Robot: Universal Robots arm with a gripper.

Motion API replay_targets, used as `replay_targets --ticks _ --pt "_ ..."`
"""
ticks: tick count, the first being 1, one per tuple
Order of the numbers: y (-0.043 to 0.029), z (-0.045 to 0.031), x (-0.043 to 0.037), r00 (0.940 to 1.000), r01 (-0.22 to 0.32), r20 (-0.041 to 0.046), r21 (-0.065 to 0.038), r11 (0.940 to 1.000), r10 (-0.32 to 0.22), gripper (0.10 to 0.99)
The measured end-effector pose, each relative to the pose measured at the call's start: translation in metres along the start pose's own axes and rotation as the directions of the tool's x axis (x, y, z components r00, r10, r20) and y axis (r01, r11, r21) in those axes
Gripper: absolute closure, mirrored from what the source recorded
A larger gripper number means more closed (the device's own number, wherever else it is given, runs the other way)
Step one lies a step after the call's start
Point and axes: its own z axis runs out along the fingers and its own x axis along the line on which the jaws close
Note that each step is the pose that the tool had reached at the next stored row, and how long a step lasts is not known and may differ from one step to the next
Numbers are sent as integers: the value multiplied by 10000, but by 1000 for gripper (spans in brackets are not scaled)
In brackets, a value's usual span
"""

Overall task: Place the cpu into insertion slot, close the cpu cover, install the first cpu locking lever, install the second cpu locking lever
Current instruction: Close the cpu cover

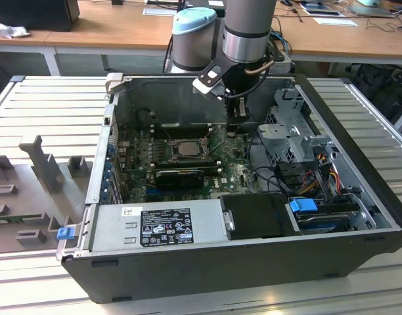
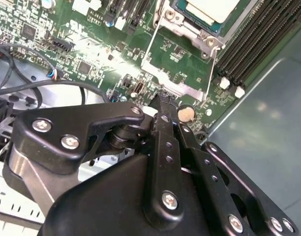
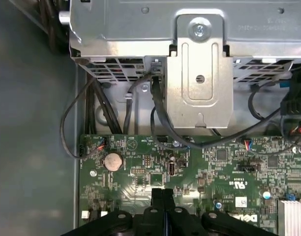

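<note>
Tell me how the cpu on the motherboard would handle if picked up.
Probably stiff and light: the cpu is a small flat square. Its smooth metal face may be slippery to grip. Lying flat, it shouldn't roll or tip.

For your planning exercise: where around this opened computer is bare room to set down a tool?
Bare: ribbed table beyond the case on the exterior view's right, and behind the grey fixture on its left. Crowded: cabled drive cage.
</note>
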Motion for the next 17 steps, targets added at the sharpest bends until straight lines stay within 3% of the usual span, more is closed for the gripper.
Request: replay_targets --ticks 4,17 --pt "-3 74 -1 10000 40 -4 65 10000 -40 980" --pt "-66 78 1 10000 42 -3 98 9999 -42 980"
